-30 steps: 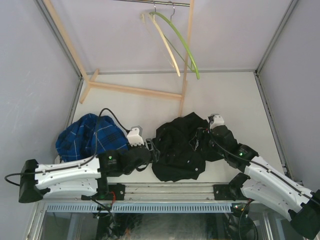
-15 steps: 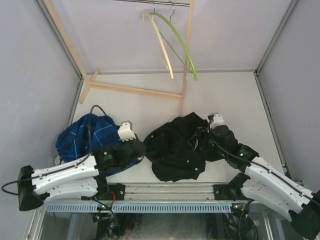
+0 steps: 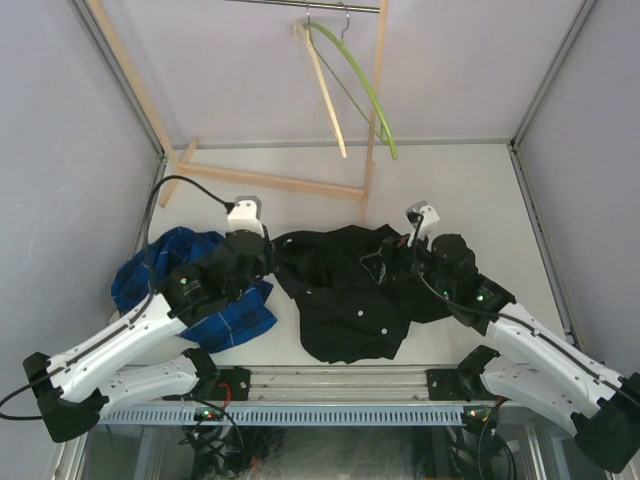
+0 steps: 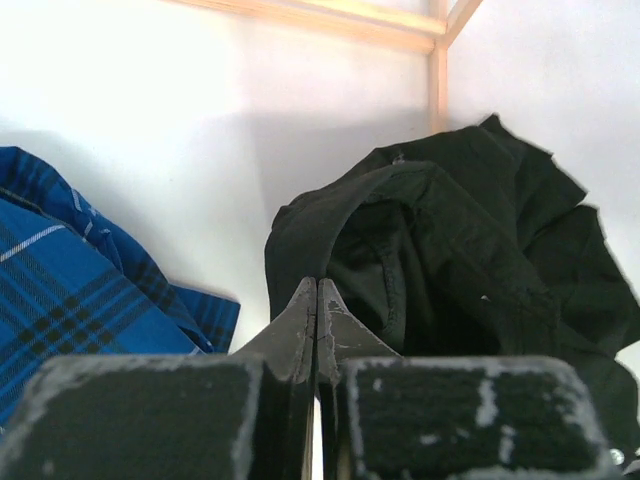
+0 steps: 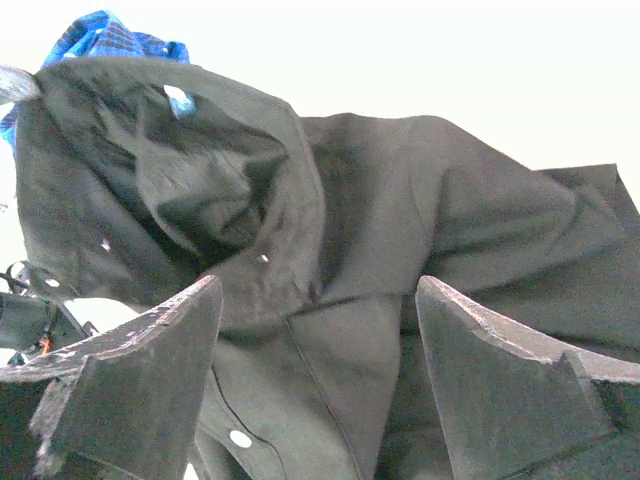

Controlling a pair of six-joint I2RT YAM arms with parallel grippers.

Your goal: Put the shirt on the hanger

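Observation:
The black shirt [image 3: 345, 295] lies crumpled on the table between the arms, and shows too in the left wrist view [image 4: 470, 250] and the right wrist view [image 5: 400, 210]. My left gripper [image 3: 268, 262] [image 4: 317, 287] is shut at the shirt's left edge, which looks pinched at its tips. My right gripper [image 3: 392, 265] [image 5: 320, 290] hovers open over the shirt's right part, with cloth and pale buttons below its spread fingers. The lime-green hanger [image 3: 362, 85] hangs from the rail at the back, away from both grippers.
A cream hanger [image 3: 325, 95] hangs beside the green one. The blue plaid shirt [image 3: 170, 280] [image 4: 70, 290] lies at the left, under my left arm. A wooden rack frame [image 3: 270, 182] crosses the back of the table, its post [image 3: 372, 120] rising beside the hangers.
My left gripper has shut and moved back and left, dragging the shirt's left edge with it. The right gripper has opened wider and shifted slightly away from its base.

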